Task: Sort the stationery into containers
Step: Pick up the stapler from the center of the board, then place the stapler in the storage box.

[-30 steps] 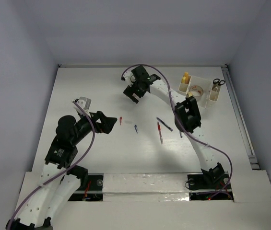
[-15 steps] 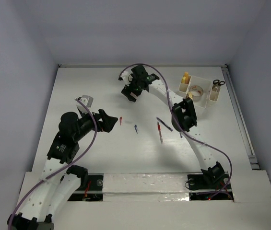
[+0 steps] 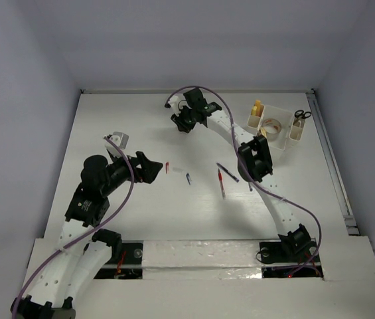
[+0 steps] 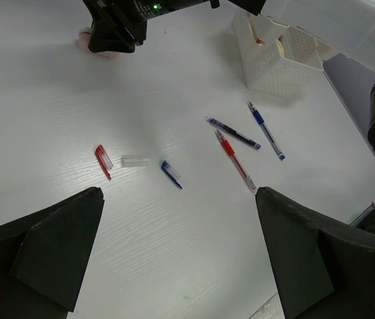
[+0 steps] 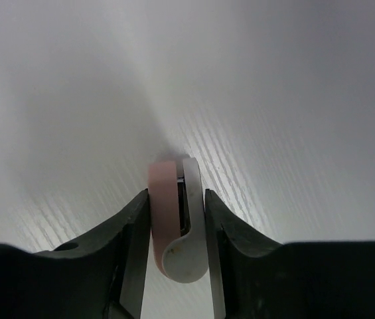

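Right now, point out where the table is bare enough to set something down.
Bare: the table's far-left corner, beyond the left arm; also the near strip between the red pen and the near edge. Crowded: mid-table, among pens and caps, and around the far-right organizer.

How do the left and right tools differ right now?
The left tool stands wide open with nothing between its fingers; the right tool is closed on a small pink-and-white item. The left tool hangs near the loose pen caps; the right tool is down at the table, on its far side. Both are black two-finger tools.
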Controlling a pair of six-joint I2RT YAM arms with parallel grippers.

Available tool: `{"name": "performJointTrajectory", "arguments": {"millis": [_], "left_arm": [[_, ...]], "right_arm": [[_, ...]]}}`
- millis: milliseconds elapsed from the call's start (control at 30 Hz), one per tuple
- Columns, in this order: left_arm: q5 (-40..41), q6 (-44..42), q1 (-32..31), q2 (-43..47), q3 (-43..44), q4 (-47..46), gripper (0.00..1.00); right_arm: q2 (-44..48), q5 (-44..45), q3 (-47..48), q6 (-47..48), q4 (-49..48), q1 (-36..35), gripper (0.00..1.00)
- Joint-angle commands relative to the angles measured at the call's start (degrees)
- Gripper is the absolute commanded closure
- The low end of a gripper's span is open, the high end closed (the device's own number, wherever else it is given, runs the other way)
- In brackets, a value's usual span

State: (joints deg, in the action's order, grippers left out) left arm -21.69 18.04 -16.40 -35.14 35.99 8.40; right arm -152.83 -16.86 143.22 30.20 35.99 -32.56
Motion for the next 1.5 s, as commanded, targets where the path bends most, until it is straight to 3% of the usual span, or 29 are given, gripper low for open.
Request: {"name": "performJointTrajectory", "arguments": {"millis": [0,100,167,300,333,467,533,667,800,967,1133,1467], "left_arm": [[-1.2,-0.7,0.2,0.4,0.2,-3.1,0.01],[-1.3,-0.8,0.2,0.4,0.2,-3.2,0.01],[-1.6,-0.8,0.8,0.4,0.2,-3.3,0.01],[-1.9,-0.8,0.8,0.5,0.3,-3.3,0.01],[-1.9,-0.8,0.8,0.6,0.2,-3.4,0.01],[-2.4,-0.9,0.8,1.5,0.2,-3.5,0.01],[-2.5,-0.8,0.8,2.4,0.0,-3.5,0.01],[-3.6,-0.8,0.8,3.6,0.0,-3.8,0.01],[-4.2,-0.8,0.8,4.2,0.0,-3.8,0.01],[-4.6,-0.9,0.2,4.5,0.0,-4.0,0.01],[-4.7,-0.9,0.2,4.6,-0.1,-4.0,0.01],[-4.8,-0.8,0.2,4.4,0.0,-4.0,0.01]], "right_arm": [[-0.6,0.3,1.7,-1.1,-4.4,0.2,0.70],[0.1,0.5,1.6,-3.1,-6.8,0.2,0.82],[0.8,1.4,0.7,-5.2,-10.8,0.2,0.96],[5.7,-0.3,-1.7,-12.2,-15.9,0.2,1.00],[10.5,-0.9,-3.7,-13.7,-17.7,0.2,1.00],[28.7,1.6,-21.6,-21.1,-34.7,0.2,1.00],[37.1,4.5,-35.8,-23.9,-41.0,0.2,1.00],[59.0,19.8,-57.2,-26.0,-53.8,0.2,1.00],[70.9,28.5,-73.0,-28.4,-60.7,1.9,1.00],[75.2,32.9,-83.8,-32.6,-67.2,6.1,1.00],[74.2,30.6,-86.4,-36.6,-71.1,13.3,1.00],[68.5,31.6,-89.7,-35.5,-79.9,16.6,1.00]]}}
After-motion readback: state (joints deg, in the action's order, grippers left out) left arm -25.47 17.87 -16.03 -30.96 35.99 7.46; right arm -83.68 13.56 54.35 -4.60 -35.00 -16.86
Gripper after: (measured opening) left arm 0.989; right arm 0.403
